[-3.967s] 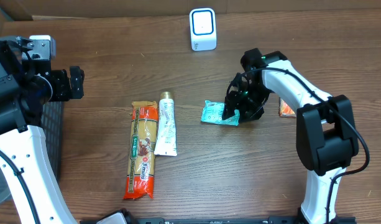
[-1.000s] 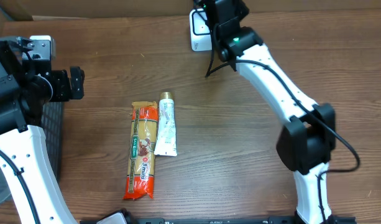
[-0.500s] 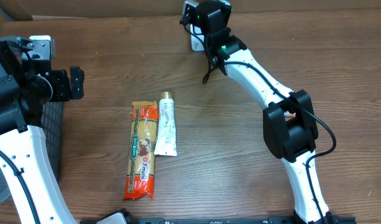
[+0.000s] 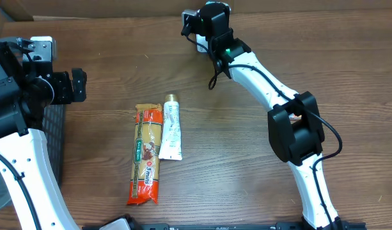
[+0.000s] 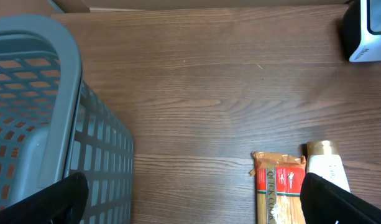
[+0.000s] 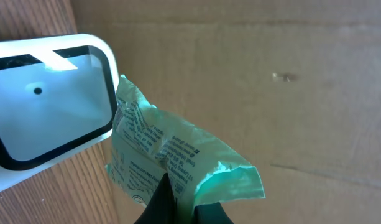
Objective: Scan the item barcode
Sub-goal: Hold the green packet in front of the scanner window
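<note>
Mint-green crinkled packet (image 6: 171,158) sits pinched in the closed right claw (image 6: 178,202), held up at the far edge of the wooden table (image 4: 247,179), just beside the window of the white barcode scanner (image 6: 47,106). At the far left, the left claw (image 4: 79,86) stands wide open and empty near a grey mesh basket (image 5: 28,93). A spaghetti pack (image 4: 146,153) and a white tube (image 4: 171,131) lie side by side left of centre.

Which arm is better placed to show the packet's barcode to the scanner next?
Right. The right hand is shut on the green packet, holding it right beside the scanner window. The left hand is open and empty, far off by the grey basket.
</note>
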`<act>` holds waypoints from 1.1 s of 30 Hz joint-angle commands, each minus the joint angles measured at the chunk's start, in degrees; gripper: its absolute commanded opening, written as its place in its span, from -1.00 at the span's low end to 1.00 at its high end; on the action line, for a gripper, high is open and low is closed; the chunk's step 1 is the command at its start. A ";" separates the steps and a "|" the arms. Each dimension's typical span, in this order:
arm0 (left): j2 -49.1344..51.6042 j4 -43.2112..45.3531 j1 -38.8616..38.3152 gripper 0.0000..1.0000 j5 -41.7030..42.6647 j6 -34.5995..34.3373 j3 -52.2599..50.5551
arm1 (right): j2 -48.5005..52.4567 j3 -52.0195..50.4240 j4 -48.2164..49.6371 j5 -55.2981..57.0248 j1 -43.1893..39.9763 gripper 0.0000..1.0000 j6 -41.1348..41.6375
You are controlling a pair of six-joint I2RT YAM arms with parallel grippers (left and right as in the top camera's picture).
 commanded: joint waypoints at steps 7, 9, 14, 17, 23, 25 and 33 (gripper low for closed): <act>0.09 0.20 -0.02 0.99 0.48 1.05 0.79 | 0.63 1.01 1.75 0.17 0.39 -0.93 -5.97; 0.09 0.20 -0.02 0.99 0.46 1.05 0.79 | 0.63 0.85 1.51 0.24 0.50 -0.93 -7.06; 0.09 0.20 -0.02 0.99 0.46 1.05 0.79 | 0.63 0.83 -2.21 0.81 1.09 -0.93 -7.89; 0.09 0.20 -0.02 0.99 0.46 1.03 0.79 | 0.63 0.83 -3.23 0.79 1.49 -0.93 -7.89; 0.09 0.20 -0.02 1.00 0.46 1.03 0.79 | 0.63 0.83 -0.85 0.76 2.12 -0.93 -8.15; 0.09 0.20 -0.02 0.99 0.46 1.05 0.79 | 0.63 0.83 0.46 0.76 2.23 -0.93 -8.59; 0.09 0.20 -0.02 0.99 0.48 1.05 0.79 | 0.63 0.83 3.23 1.16 2.38 -0.93 -10.69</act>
